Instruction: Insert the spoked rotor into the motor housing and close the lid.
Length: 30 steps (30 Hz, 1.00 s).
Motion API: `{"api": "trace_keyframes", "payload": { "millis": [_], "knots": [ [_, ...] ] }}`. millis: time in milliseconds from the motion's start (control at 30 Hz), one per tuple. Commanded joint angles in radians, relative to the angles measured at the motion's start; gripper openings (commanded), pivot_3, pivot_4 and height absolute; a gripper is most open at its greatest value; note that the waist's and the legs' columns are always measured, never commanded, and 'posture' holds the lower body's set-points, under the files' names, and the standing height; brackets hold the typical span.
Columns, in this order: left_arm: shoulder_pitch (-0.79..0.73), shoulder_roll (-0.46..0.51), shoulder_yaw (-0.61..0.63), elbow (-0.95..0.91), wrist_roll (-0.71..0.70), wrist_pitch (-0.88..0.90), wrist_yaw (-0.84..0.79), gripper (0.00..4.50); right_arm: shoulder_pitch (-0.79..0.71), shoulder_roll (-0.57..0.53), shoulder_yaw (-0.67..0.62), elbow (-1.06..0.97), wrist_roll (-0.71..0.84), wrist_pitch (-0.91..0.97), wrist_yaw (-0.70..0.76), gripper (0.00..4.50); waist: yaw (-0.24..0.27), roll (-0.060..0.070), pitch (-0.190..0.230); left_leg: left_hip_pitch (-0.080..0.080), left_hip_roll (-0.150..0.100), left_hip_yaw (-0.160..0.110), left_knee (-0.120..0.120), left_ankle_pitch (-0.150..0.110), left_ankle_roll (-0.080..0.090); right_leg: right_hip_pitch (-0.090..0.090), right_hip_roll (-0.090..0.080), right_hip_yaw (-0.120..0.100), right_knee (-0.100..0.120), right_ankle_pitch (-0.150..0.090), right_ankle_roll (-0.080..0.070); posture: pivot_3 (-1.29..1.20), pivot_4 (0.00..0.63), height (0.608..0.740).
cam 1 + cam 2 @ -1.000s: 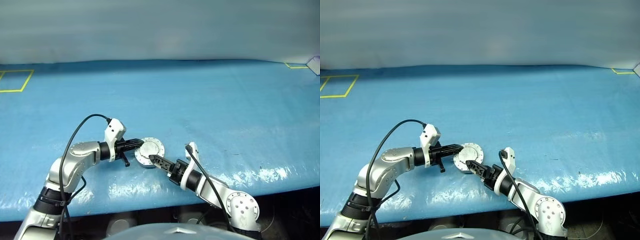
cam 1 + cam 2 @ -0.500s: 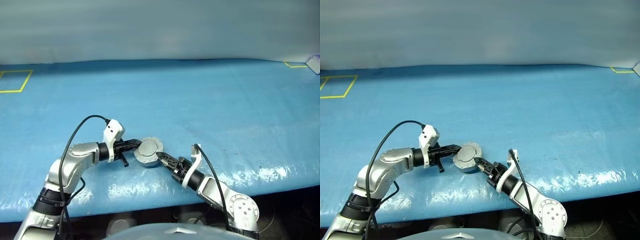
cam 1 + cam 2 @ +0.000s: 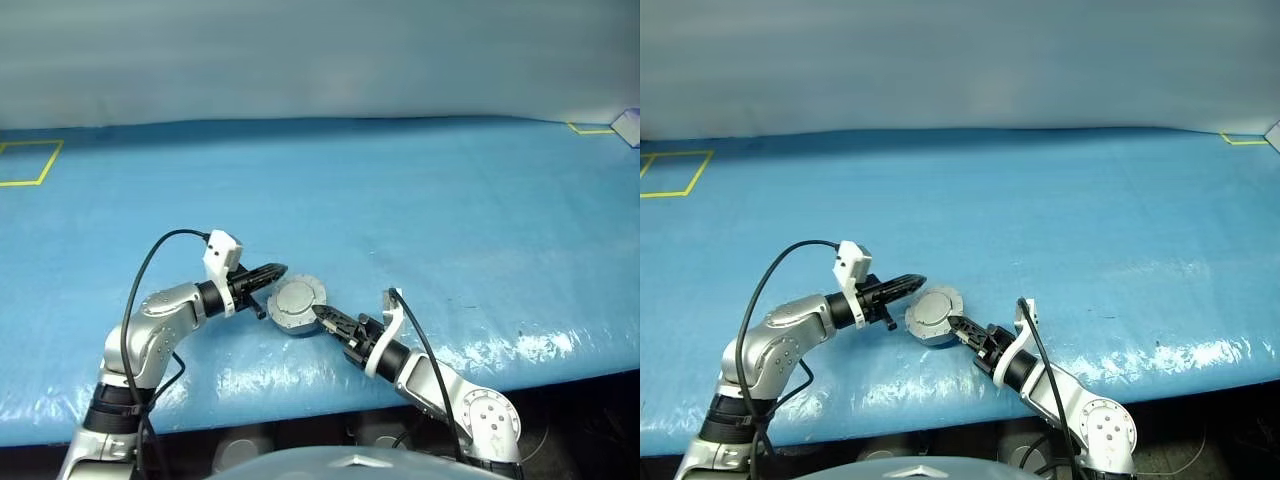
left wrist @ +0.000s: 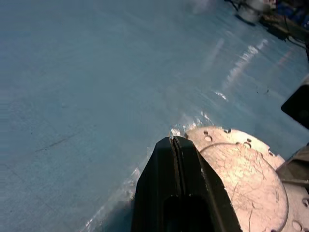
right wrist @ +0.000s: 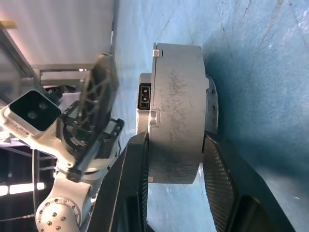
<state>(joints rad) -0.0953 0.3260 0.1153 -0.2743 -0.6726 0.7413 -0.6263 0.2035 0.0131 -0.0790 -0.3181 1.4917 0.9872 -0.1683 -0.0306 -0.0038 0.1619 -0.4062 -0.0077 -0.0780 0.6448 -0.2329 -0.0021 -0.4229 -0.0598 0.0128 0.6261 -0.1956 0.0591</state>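
The round grey-silver lid (image 3: 295, 298) now lies shut over the grey puck-shaped motor housing (image 5: 176, 116) on the blue surface (image 3: 450, 220). The right tool (image 3: 322, 315) clamps the housing's faces; the left tool (image 3: 272, 272), closed and empty, has lifted beside it. Closing looks done.

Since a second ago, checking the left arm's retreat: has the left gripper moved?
Yes. The left gripper, shut, has lifted up and away from the blue table; its tip now sits just beside the closed motor housing rather than against its side.
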Motion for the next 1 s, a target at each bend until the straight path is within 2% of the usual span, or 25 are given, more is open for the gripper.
{"api": "trace_keyframes", "payload": {
  "millis": [33, 100, 233, 433, 467, 600, 767, 1000],
  "knots": [
    [0.051, -0.05, 0.137, -0.093, -0.175, 0.068, 0.107, 0.4, -0.03, 0.01, -0.021, -0.062, 0.058, -0.069, 0.005, 1.22, -0.002, 0.0, 0.0, -0.003, 0.0, 0.0, 0.001, 0.0, 0.0, -0.003, 0.0, 0.0, 0.001, 0.0, 0.0, 0.0, 0.15, 0.74],
    [0.093, -0.101, 0.21, -0.106, -0.27, 0.091, 0.195, 0.9, -0.055, 0.016, -0.034, -0.069, 0.058, -0.112, -0.001, 1.22, -0.004, 0.0, 0.0, -0.005, -0.001, 0.0, 0.002, 0.0, 0.0, -0.004, 0.0, 0.0, 0.001, 0.001, 0.001, 0.0, 0.15, 0.74],
    [0.168, -0.184, 0.28, -0.12, -0.41, 0.111, 0.332, 2.29, -0.107, 0.018, -0.053, -0.062, 0.073, -0.169, 0.001, 1.22, -0.004, -0.001, 0.0, -0.006, -0.002, 0.001, 0.004, 0.0, 0.0, -0.004, 0.001, 0.001, 0.0, 0.002, 0.003, 0.0, 0.15, 0.74],
    [0.26, -0.313, 0.24, -0.113, -0.604, 0.131, 0.455, 4.3, -0.184, 0.009, -0.031, -0.035, 0.079, -0.188, 0.011, 1.22, -0.002, -0.001, 0.0, -0.006, -0.002, 0.001, 0.005, 0.0, 0.0, -0.004, 0.001, 0.001, 0.001, 0.002, 0.002, 0.0, 0.15, 0.74],
    [0.267, -0.336, 0.233, -0.103, -0.64, 0.132, 0.471, 4.5, -0.196, 0.011, -0.026, -0.032, 0.079, -0.189, 0.01, 1.22, -0.002, -0.001, 0.0, -0.006, -0.002, 0.001, 0.005, 0.0, 0.0, -0.004, 0.001, 0.001, 0.001, 0.002, 0.002, 0.0, 0.15, 0.74],
    [0.291, -0.398, 0.185, -0.08, -0.78, 0.142, 0.54, 4.5, -0.234, 0.014, -0.003, -0.035, 0.09, -0.185, -0.001, 1.22, -0.003, -0.001, 0.0, -0.006, -0.003, 0.001, 0.005, 0.0, 0.0, -0.003, 0.001, 0.001, 0.001, 0.002, 0.002, 0.0, 0.15, 0.74],
    [0.304, -0.41, 0.149, -0.035, -0.971, 0.128, 0.604, 4.5, -0.246, 0.008, 0.025, -0.053, 0.111, -0.184, -0.021, 1.22, -0.003, -0.001, 0.0, -0.006, -0.004, 0.001, 0.005, 0.0, 0.0, -0.004, 0.003, 0.001, 0.001, 0.002, 0.001, 0.0, 0.15, 0.74],
    [0.288, -0.365, 0.122, 0.017, -1.017, 0.118, 0.484, 4.5, -0.216, -0.01, 0.067, -0.081, 0.142, -0.175, -0.047, 1.22, -0.004, -0.001, 0.0, -0.006, -0.005, 0.001, 0.006, 0.0, 0.0, -0.003, 0.003, 0.001, 0.001, 0.002, 0.001, 0.0, 0.15, 0.74]
  ]
}}
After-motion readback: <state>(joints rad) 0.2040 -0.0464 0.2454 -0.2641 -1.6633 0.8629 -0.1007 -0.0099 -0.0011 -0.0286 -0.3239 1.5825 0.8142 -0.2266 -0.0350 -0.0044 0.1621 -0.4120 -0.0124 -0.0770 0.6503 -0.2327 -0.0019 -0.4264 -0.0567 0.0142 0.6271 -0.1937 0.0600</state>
